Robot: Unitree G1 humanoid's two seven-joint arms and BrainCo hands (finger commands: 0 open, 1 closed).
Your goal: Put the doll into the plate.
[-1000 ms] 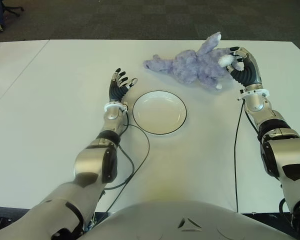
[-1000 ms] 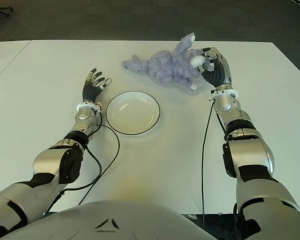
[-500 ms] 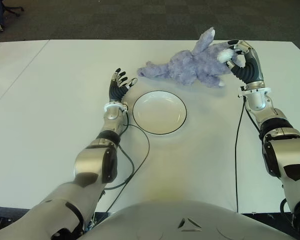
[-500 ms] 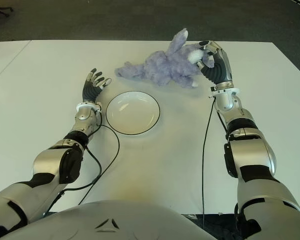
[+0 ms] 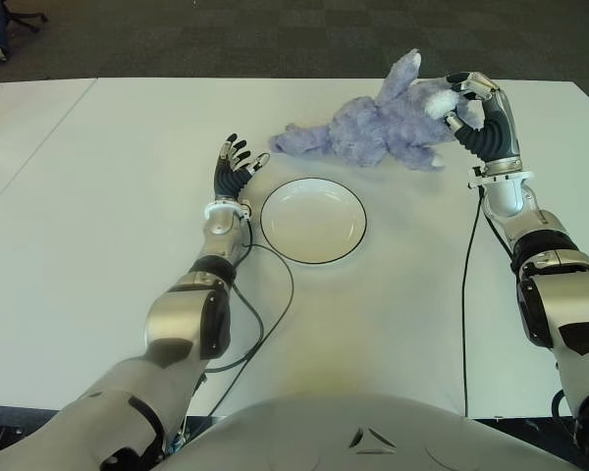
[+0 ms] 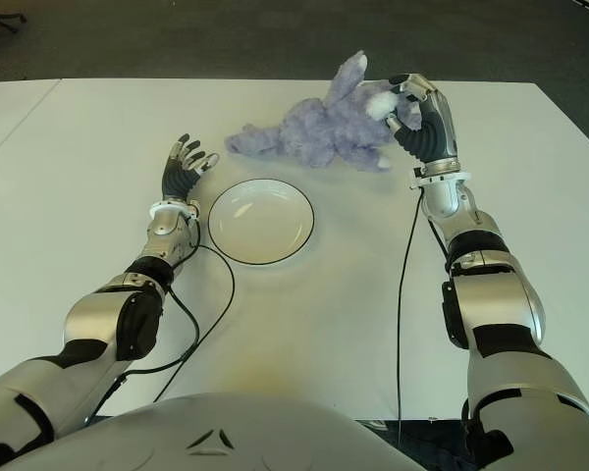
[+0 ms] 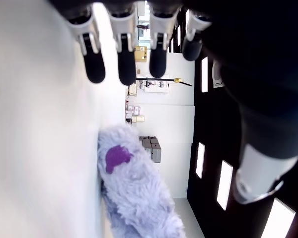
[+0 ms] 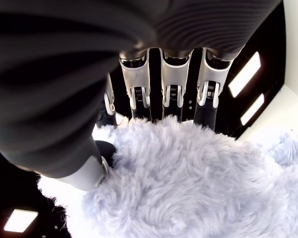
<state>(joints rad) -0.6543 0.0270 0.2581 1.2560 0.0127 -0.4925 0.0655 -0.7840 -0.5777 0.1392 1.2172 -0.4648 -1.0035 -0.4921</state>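
My right hand (image 5: 476, 116) grips the doll (image 5: 373, 132) by its head end; its body trails toward my left, beyond the plate (image 5: 313, 220), where my open left hand (image 5: 233, 169) idles alongside

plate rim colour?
Plate: white with a thin dark rim; left eye view shows it best.

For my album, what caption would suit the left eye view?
Right hand grips a fluffy lavender plush rabbit doll beyond the empty white black-rimmed plate; open left hand waits left of it.
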